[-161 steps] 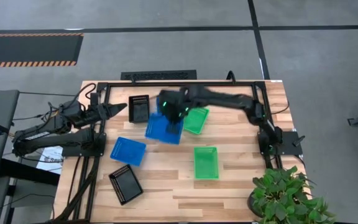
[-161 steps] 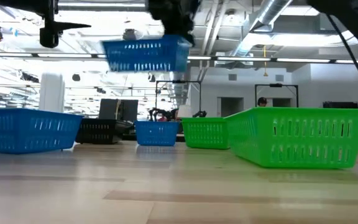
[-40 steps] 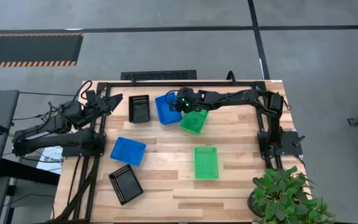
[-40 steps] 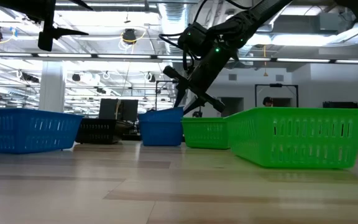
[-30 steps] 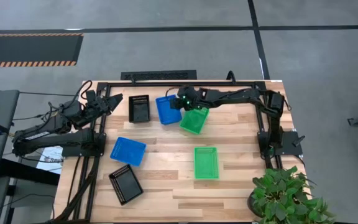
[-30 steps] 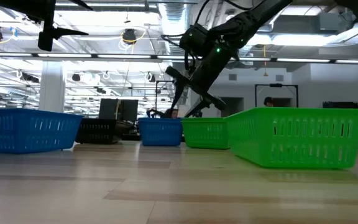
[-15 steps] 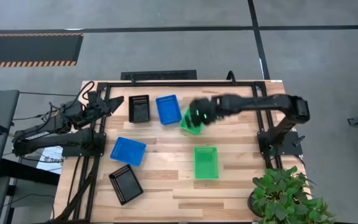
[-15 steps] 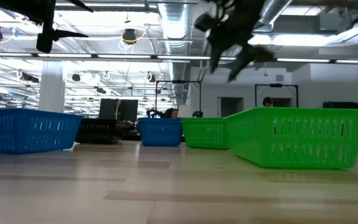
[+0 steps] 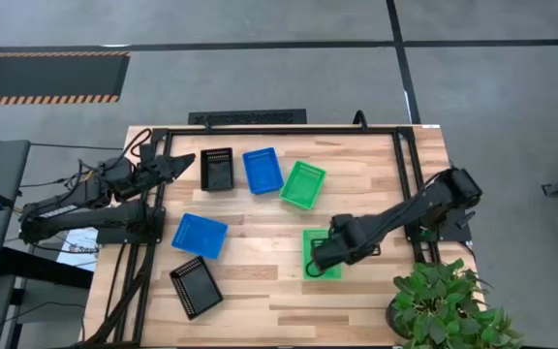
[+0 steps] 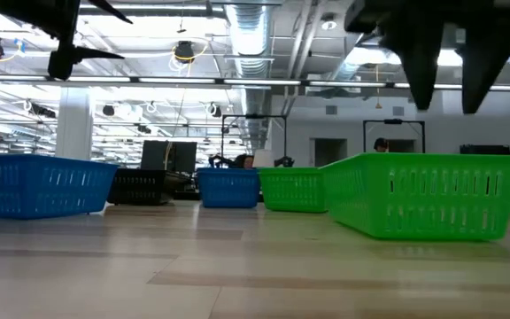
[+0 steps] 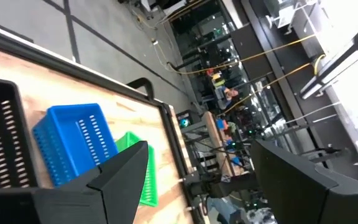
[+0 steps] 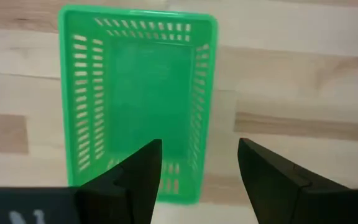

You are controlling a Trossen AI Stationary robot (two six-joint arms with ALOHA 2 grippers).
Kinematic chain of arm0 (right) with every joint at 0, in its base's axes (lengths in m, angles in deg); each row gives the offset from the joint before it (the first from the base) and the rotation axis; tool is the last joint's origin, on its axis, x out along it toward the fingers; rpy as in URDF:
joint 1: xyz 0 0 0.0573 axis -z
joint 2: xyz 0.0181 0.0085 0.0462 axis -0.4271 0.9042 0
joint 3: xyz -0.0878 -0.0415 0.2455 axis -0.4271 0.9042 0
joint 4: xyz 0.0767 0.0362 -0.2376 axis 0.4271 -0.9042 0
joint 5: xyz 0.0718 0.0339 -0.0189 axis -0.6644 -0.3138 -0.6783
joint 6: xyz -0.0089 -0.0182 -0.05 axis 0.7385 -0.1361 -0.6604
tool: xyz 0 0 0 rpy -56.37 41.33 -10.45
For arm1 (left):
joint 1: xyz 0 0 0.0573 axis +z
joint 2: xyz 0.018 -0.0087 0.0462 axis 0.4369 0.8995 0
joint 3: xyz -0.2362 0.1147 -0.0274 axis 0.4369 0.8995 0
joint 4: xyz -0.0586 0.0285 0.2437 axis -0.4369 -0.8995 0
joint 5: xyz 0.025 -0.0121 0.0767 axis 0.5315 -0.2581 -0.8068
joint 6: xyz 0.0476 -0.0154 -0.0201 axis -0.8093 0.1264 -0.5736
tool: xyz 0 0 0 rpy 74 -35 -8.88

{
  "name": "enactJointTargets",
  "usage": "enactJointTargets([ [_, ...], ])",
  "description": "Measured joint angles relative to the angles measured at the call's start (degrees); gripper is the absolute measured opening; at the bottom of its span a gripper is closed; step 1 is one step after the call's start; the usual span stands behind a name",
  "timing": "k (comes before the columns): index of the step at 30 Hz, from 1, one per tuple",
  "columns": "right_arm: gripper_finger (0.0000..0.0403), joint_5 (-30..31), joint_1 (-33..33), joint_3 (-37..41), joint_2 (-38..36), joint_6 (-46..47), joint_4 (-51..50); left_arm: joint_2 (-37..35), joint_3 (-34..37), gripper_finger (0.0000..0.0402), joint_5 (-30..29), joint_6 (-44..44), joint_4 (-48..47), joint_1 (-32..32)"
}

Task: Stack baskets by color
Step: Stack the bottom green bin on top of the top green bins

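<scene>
My right gripper (image 9: 310, 263) hangs over the near green basket (image 9: 322, 238), above its end closest to the table's front edge, fingers spread wide and holding nothing. From my right wrist I look straight down into that basket (image 12: 137, 99); one fingertip (image 12: 143, 163) is over its mesh floor and the other is over bare wood just outside its long wall.

The second green basket (image 9: 303, 184) sits farther back, tilted, just beside a blue basket (image 9: 262, 170). A black basket (image 9: 217, 169) stands next to that one. Another blue basket (image 9: 200, 236) and another black basket (image 9: 195, 287) lie apart toward the front left of the table (image 9: 260, 291).

My left gripper (image 9: 188, 158) waits at the back left corner, raised, jaws wide and empty.
</scene>
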Motion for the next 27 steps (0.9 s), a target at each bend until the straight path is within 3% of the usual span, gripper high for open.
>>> enactJointTargets([
  [12,0.0230,-2.49,0.73,0.03,8.52,-1.98,1.51,0.04,0.02,0.0274,-0.54,0.00,-1.12,0.02],
  [19,0.0217,-5.41,1.22,7.11,8.40,-3.38,12.04,0.04,0.02,0.0274,-0.61,-0.72,-1.78,0.02],
  [23,0.0174,-5.59,1.23,7.76,8.36,-3.06,12.10,0.04,0.02,0.0274,-0.62,-0.60,-1.71,0.02],
  [27,0.0083,-6.48,1.98,7.76,8.36,-3.53,11.66,0.04,0.02,0.0274,-0.76,-0.58,-1.73,0.02],
])
